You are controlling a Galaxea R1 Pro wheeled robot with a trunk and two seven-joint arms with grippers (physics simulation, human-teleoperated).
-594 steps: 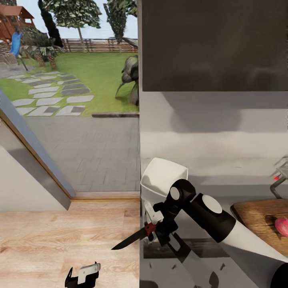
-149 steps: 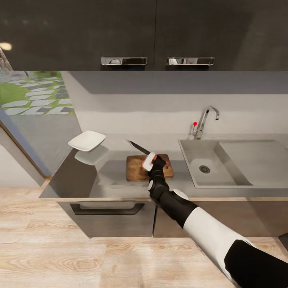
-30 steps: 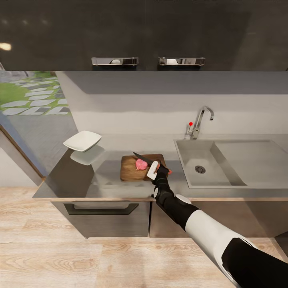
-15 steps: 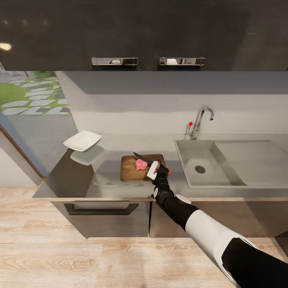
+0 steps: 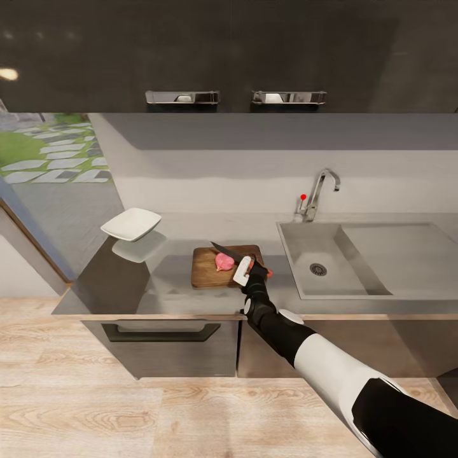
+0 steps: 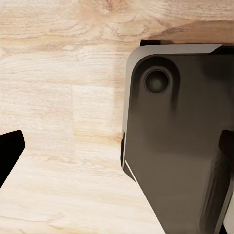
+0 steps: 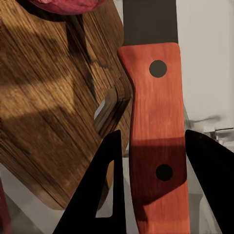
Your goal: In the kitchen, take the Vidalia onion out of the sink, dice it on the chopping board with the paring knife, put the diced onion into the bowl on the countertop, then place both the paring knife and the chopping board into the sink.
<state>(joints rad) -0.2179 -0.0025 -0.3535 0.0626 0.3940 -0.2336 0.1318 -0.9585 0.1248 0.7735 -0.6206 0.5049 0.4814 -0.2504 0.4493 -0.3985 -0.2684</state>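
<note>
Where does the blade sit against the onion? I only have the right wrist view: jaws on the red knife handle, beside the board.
Observer: In the head view, the paring knife has its blade along the far side of the Vidalia onion, which looks whole. I cannot tell if they touch.
Operator: Where is the bowl?
Observer: The bowl stands at the left end of the countertop, apart from the chopping board.
Operator: And the sink?
Observer: The sink lies to the board's right, with the tap at its back rim.
</note>
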